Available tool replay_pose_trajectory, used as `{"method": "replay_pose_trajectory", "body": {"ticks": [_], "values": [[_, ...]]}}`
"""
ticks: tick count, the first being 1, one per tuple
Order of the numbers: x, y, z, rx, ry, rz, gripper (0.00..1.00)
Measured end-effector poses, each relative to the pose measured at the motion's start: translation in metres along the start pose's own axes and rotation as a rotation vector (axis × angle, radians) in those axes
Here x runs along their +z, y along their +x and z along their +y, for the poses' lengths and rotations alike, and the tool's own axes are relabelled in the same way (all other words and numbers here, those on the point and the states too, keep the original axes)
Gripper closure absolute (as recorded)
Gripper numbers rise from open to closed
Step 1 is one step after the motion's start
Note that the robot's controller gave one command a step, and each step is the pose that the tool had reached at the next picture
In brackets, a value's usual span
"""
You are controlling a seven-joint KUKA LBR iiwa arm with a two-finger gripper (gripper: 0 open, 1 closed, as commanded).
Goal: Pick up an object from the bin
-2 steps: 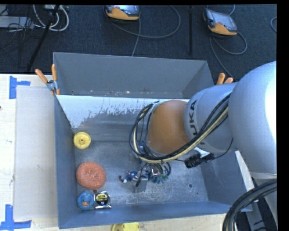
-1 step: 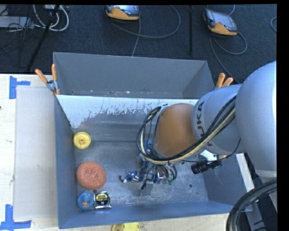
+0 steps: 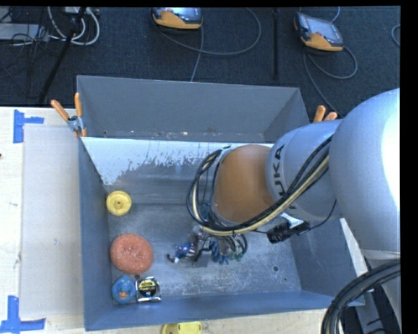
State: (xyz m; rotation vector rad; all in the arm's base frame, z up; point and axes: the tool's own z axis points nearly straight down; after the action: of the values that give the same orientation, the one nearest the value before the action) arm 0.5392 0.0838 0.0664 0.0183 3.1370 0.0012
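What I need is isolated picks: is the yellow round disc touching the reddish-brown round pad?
Apart: camera view shows bare bin floor between the yellow round disc and the reddish-brown round pad.

The rounded silver-grey arm [image 3: 366, 169] bears black lettering [image 3: 279, 171], an orange cover [image 3: 238, 182] with cables [image 3: 198, 190] at nine o'clock, and a dark hand [image 3: 206, 252] at six.

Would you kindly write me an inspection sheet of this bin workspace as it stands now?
Surface: grey metal bin, floor scuffed and speckled.
Job's things: yellow round piece, orange-red disc, blue round thing, tape measure, all on the left side.
Clutter: orange-handled clamps at the bin's rim, a yellow piece outside the front wall.
Grippers: gripper low over mid floor, right of the disc; blue bits by it, thing or robot part unclear.
Cables: cable loops round the arm's orange cover; loose cables behind the bin.
Surroundings: dark floor, two orange-and-black devices.
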Motion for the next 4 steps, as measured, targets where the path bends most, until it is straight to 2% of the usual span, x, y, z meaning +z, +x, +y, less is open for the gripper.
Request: {"method": "replay_pose_trajectory", "body": {"ticks": [2, 3, 4], "values": [[-0.003, 0.001, 0.0, 0.001, 0.0, 0.003, 1.0], [-0.023, 0.004, -0.001, 0.002, 0.002, 0.013, 1.0], [-0.044, 0.001, 0.0, 0.003, 0.0, 0.005, 1.0]]}}
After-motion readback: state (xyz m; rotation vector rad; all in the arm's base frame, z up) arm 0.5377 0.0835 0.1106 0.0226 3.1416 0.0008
